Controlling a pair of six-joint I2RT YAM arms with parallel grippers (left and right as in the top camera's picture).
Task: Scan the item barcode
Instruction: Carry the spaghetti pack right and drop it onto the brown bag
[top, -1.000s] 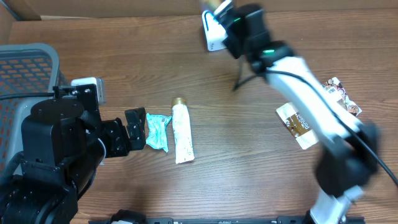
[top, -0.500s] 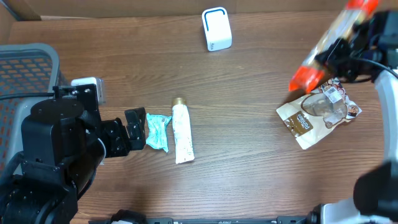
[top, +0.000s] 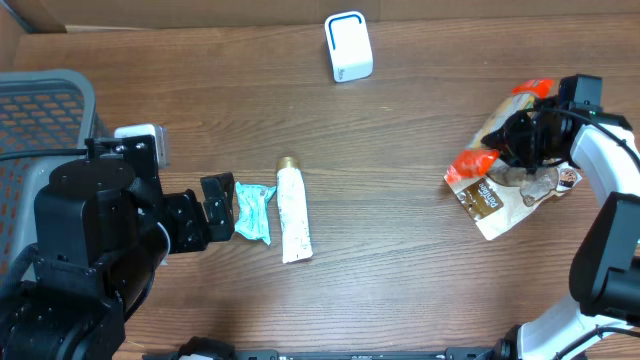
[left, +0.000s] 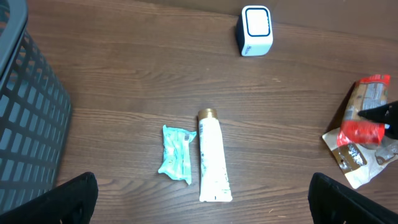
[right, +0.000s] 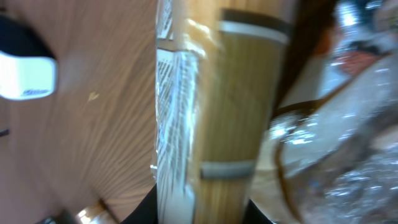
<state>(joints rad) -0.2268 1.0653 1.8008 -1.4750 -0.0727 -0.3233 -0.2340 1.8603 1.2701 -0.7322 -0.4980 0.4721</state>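
At the near left of the worktop (top: 400, 275) the left gripper (top: 222, 208) is held with its jaws fully apart and nothing between them, just short of a teal sachet (top: 254, 212); a white tube (top: 293, 212) lies just beside that.

Toward the right edge, the right gripper (top: 527, 140) is set across a long clear packet with red ends (top: 497, 128), tilted over a brown pouch (top: 487, 203). The jaws are seen nearly closed around the packet, but opening, and it is being let go (the wrist view is filled by blurred wrapper).

The white scanner (top: 348, 47) stands at the far edge, well apart.

The step is judged to be handling this packet at the pile. The packet is best kept from dragging the pouch. As it is laid down, it should be resting before the jaws are widened further. For a scan, its barcode face would be turned to the scanner.
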